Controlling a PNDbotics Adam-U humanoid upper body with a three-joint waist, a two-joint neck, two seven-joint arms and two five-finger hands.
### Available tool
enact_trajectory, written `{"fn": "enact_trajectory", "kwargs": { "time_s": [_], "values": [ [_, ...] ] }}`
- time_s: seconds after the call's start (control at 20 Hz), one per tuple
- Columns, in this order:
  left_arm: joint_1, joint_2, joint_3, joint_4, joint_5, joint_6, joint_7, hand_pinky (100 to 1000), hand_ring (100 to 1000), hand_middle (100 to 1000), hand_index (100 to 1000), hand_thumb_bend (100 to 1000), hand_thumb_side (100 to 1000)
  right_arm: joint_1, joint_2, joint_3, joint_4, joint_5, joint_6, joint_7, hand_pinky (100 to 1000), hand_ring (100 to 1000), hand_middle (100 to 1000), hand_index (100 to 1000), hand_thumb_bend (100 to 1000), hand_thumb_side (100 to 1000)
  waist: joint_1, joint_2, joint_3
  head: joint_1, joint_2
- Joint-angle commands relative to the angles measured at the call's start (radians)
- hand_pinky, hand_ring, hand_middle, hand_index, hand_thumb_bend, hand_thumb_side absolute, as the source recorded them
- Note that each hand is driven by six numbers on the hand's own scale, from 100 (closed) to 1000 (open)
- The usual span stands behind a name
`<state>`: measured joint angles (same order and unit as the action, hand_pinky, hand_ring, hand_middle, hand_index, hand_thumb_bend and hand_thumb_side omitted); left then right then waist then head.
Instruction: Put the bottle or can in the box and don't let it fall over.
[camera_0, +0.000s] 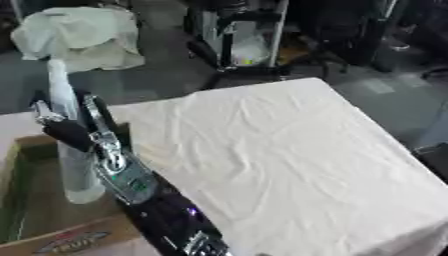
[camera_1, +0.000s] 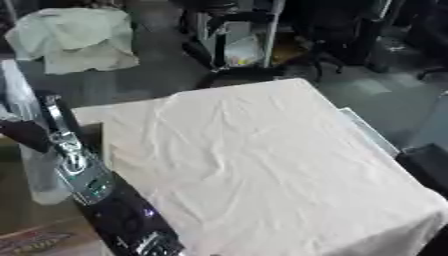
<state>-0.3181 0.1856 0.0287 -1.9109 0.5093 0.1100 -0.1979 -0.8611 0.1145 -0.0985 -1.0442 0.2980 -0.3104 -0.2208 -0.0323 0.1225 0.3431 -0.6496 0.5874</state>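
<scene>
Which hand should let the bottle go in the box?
The right hand, probably. Its fingers are already curled round the bottle, which stands upright inside the box at the table's left. No left hand shows in either view, so only the right can set it down and release.

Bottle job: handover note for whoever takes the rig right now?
Right hand: fingers curled round the bottle, holding it upright.
Left hand: not in view.
Bottle: tall, pale, inside the cardboard box at the table's left edge; its base looks at or near the box floor, though contact cannot be confirmed.
Table: covered with a white cloth.
Done: bottle brought into the box, standing.
Left: probably settle it on the floor, open the fingers slowly, withdraw without tipping it.
</scene>
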Motion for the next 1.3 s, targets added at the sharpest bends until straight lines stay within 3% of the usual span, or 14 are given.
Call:
{"fn": "enact_trajectory", "kwargs": {
  "time_s": [0.05,0.3,0.45,0.65,0.95,1.3],
  "values": [
    [-0.013,0.010,0.001,-0.016,0.001,-0.001,-0.004,1000,1000,1000,778,156,748,-0.014,0.004,0.009,0.006,0.058,0.023,0.022,703,756,799,652,100,470,0.008,-0.011,-0.002,0.017,0.010],
    [-0.009,0.014,0.002,-0.016,-0.001,-0.003,-0.005,1000,1000,1000,778,155,748,-0.003,0.010,0.012,0.010,0.098,0.046,0.068,773,850,886,745,100,470,0.008,-0.014,-0.007,0.020,0.013],
    [-0.006,0.017,0.002,-0.015,-0.004,-0.004,-0.007,1000,1000,1000,778,154,749,0.000,0.010,0.015,0.001,0.114,0.067,0.104,849,944,977,887,100,470,0.007,-0.016,-0.012,0.022,0.012],
    [0.000,0.024,0.003,-0.014,-0.006,-0.006,-0.007,1000,1000,1000,778,152,749,0.002,0.000,0.022,-0.013,0.147,0.118,0.181,920,1000,1000,994,100,470,0.004,-0.022,-0.022,0.025,0.007],
    [0.011,0.038,0.007,-0.012,-0.011,-0.010,-0.005,1000,1000,1000,779,150,747,-0.002,-0.031,0.035,-0.053,0.203,0.195,0.339,950,1000,1000,1000,100,470,-0.002,-0.034,-0.039,0.035,0.009],
    [0.027,0.053,0.009,-0.009,-0.020,-0.016,-0.006,1000,1000,1000,780,145,750,0.027,-0.062,0.038,-0.092,0.181,0.257,0.488,967,1000,1000,1000,100,470,-0.005,-0.044,-0.060,0.055,0.016]
  ]
}}
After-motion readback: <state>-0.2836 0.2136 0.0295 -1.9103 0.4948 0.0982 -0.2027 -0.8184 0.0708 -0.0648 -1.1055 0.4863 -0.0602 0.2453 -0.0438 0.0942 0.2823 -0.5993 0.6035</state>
